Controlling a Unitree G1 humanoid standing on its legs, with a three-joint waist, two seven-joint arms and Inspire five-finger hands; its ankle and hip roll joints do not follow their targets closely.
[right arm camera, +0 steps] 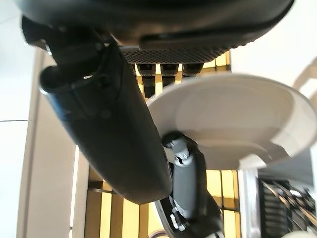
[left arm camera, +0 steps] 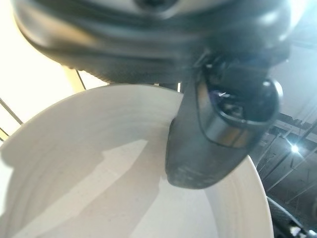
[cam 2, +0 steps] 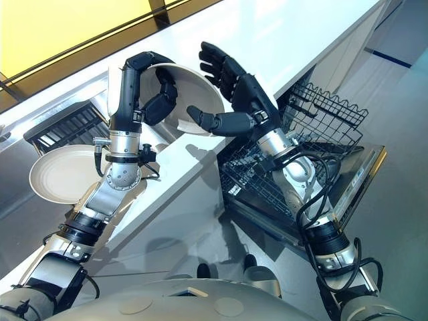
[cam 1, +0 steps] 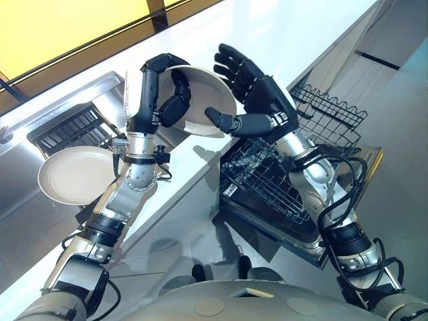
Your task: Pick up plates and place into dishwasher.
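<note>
A long white counter [cam 1: 281, 40] runs diagonally across the frame, with a steel sink [cam 1: 40, 194] at the left and a yellow panel in the upper left corner. At the right, the open dishwasher [cam 1: 348, 200] shows its wire rack [cam 1: 267, 180] pulled out, apparently with no dishes in it. A second plate [cam 1: 73, 175] rests at centre left by the sink, beside a dark drying rack [cam 1: 70, 130].

At upper centre, the left hand [cam 1: 160, 93] grasps the held plate [cam 1: 207, 107], fingers curled over its rim and thumb pressed inside. The right hand [cam 1: 251, 87] hovers just beside it with fingers spread and straight, holding nothing, its thumb near the plate's lower edge.

The plate is cream-white, round, with a shallow well and raised rim, tilted on edge. It looks stiff, glazed and likely slippery and breakable, moderately light; a pinch across the rim, opposite the left hand, seems the safest hold for a handover.
</note>
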